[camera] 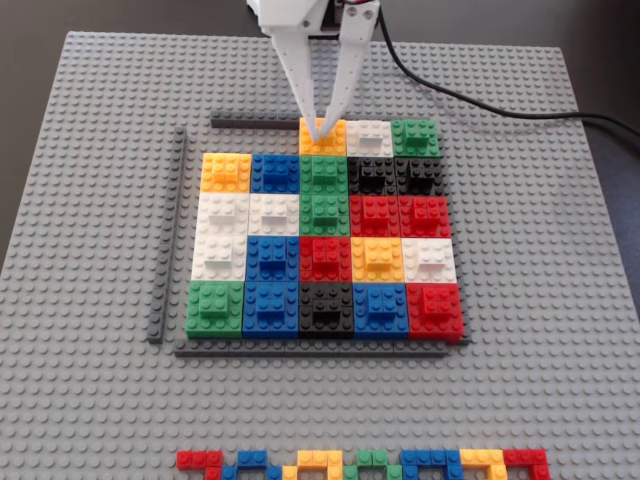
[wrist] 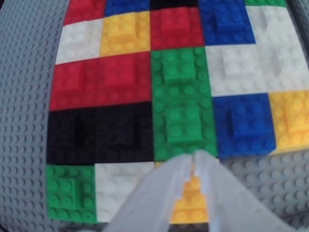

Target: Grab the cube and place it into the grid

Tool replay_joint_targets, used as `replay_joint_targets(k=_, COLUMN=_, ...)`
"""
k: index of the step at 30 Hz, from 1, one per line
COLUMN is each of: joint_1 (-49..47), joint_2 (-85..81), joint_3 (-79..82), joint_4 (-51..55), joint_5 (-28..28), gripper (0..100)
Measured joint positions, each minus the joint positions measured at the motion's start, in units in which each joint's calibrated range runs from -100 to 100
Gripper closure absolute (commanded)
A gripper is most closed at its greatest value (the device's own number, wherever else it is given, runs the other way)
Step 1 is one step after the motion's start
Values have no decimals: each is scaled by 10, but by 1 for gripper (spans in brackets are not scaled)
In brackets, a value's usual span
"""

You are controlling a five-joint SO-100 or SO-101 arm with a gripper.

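In the fixed view, the gripper [camera: 322, 128] is closed over the cube [camera: 324, 139] in the grid's [camera: 325, 240] top row, beside a white block [camera: 369, 136]. In the wrist view, the fingertips [wrist: 182, 170] nearly meet above it; lifting now would leave it in place.

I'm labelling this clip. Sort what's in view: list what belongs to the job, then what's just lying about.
Part of the job:
- cube, orange-yellow, in the grid's far row
- gripper, fingers closed over the cube
- grid

Lying about:
- zigzag strip of small coloured bricks, near edge
- grey baseplate
- black cable
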State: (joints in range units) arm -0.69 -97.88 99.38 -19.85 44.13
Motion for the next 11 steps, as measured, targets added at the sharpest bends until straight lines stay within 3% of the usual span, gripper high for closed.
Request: replay_joint_targets(k=11, joint_1=-1, joint_2=0, joint_3=0, joint_4=0, joint_5=0, gripper=100)
